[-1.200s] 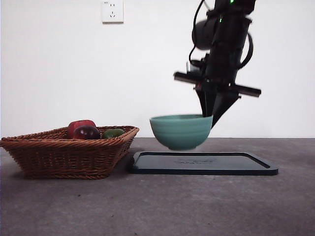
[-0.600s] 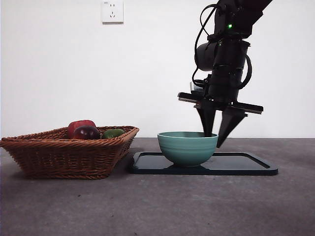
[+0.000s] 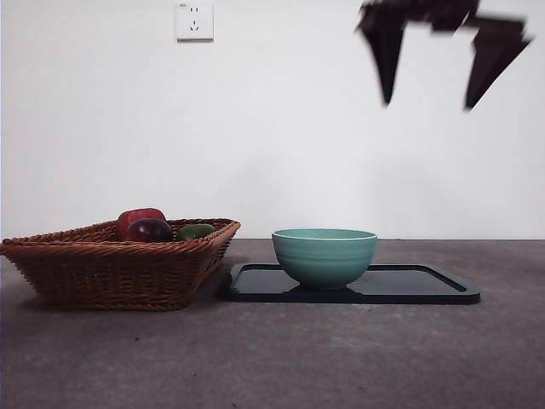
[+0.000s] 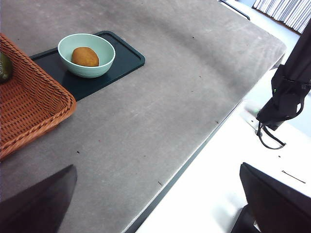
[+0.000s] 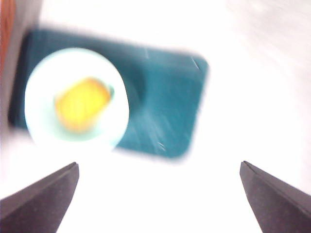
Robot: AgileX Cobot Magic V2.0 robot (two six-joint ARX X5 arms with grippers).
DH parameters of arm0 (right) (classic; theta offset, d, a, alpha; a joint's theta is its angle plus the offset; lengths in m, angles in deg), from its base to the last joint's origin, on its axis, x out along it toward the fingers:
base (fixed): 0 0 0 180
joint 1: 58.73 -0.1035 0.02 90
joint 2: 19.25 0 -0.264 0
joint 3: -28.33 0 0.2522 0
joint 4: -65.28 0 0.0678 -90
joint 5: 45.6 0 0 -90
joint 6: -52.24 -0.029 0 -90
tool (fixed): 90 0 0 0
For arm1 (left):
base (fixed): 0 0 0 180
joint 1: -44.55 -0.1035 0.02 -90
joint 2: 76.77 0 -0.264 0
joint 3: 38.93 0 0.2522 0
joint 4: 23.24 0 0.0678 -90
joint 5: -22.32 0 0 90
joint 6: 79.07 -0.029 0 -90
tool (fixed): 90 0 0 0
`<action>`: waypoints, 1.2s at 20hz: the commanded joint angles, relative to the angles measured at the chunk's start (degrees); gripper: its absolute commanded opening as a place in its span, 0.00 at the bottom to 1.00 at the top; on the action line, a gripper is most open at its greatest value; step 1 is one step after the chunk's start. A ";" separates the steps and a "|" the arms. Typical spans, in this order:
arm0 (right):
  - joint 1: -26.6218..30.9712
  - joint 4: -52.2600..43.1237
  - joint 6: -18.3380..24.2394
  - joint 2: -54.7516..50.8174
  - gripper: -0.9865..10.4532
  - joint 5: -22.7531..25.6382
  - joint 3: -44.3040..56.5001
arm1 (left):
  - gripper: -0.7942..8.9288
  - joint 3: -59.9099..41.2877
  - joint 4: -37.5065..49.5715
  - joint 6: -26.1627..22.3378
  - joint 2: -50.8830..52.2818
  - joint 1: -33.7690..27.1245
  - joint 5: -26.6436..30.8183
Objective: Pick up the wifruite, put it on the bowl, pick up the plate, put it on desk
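Wicker basket (image 3: 111, 268) with red, dark and green fruit; flat black tray (image 3: 409, 285); wall socket (image 3: 194, 19).

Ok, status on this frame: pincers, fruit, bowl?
Right pincer open, high above the tray. Left pincer open, off to the side. Fruit in bowl, bowl on tray.

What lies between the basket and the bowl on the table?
Only a strip of the black tray: its end reaches up to the basket, and the bowl stands on it near that end. Nothing else lies in the gap, by the front and left wrist views.
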State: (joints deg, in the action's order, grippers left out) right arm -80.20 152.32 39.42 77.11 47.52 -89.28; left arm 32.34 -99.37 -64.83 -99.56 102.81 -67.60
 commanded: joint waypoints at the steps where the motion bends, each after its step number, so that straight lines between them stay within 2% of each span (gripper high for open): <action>1: -2.12 5.57 1.92 -5.53 0.63 2.86 -1.11 | 0.69 0.66 0.68 -0.68 -0.04 0.52 -0.04; 2: -3.37 7.67 1.90 -8.55 0.63 4.37 -0.96 | 0.69 0.66 0.70 -0.68 -0.04 0.52 -0.04; 6: -9.66 7.72 1.51 -19.82 0.63 4.44 2.73 | 0.69 0.68 0.68 -0.68 -0.04 0.52 -0.04; 11: -18.05 7.54 -2.25 -32.24 0.63 4.46 15.30 | 0.69 0.68 0.68 -0.68 -0.04 0.52 -0.04; 18: -24.83 -8.33 -5.11 -48.26 0.63 4.35 43.65 | 0.69 0.66 0.70 -0.68 -0.04 0.52 -0.04; 24: -26.82 -15.43 -5.16 -60.54 0.63 6.45 54.18 | 0.69 0.66 0.70 -0.66 -0.04 0.52 -0.04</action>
State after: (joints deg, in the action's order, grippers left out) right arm -106.36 137.48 35.20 16.30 53.55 -34.73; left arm 32.34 -99.34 -64.83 -99.56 102.81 -67.60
